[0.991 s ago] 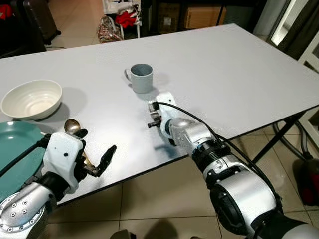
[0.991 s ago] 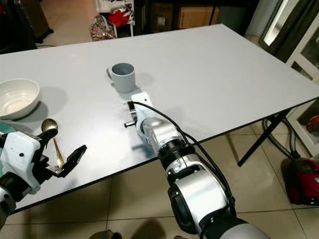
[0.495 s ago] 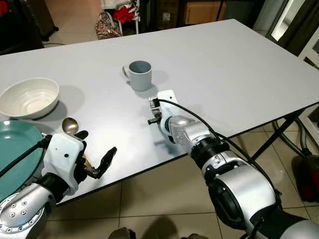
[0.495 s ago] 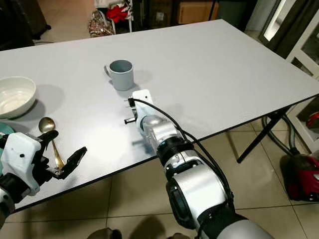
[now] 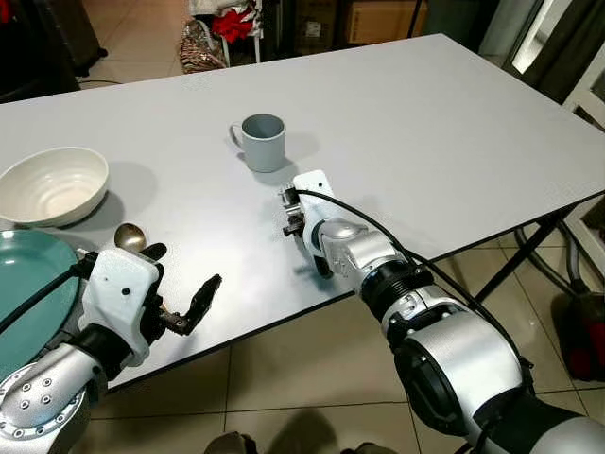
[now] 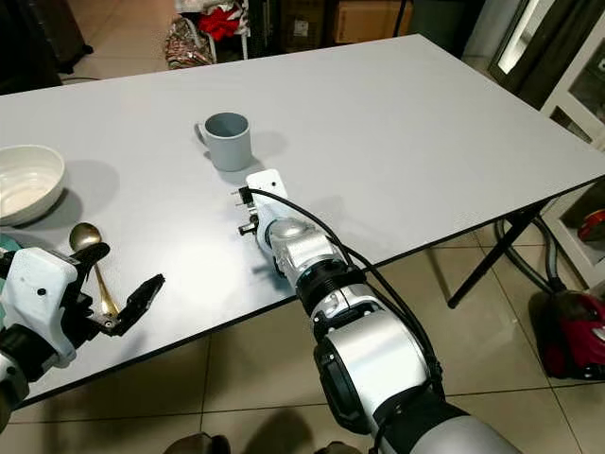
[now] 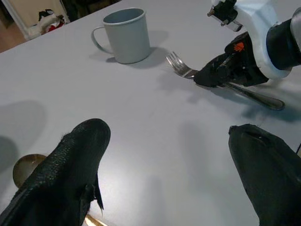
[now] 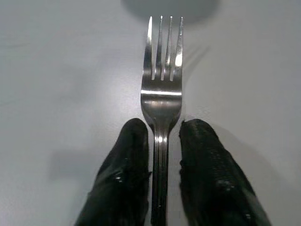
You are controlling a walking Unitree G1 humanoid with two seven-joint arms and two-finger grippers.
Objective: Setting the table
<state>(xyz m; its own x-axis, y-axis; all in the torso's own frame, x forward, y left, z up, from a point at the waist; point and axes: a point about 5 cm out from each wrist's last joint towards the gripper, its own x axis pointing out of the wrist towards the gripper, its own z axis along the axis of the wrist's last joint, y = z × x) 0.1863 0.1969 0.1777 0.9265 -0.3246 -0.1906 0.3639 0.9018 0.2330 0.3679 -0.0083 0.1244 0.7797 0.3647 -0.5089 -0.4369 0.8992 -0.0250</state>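
A: Table [image 5: 454,132], broad, grey-white and flat-topped, carries everything you see here. What has changed on it over the last second?

B: Very little. The whole scene has slid slightly in both eye views, so your camera moved; the teal plate [image 5: 28,293], the cream ceramic bowl [image 5: 54,184], the grey-blue mug [image 5: 264,142] and the brass-coloured spoon [image 6: 87,248] have kept their places relative to one another.

A: And the arms?

B: Your right gripper [image 8: 162,155] still lies low on the tabletop near its front edge, short of the mug, its two fingers [image 8: 127,162] slightly open about the handle of the stainless steel fork [image 8: 162,89], tines pointing toward the mug. Your left gripper [image 5: 175,293] still hangs spread wide over the front edge, just beside the spoon, holding nothing.

A: Meaning for the task?

B: Judge the fork as not held and not yet placed; it appears to need carrying to the plate's side, and the spoon remains to be picked up.
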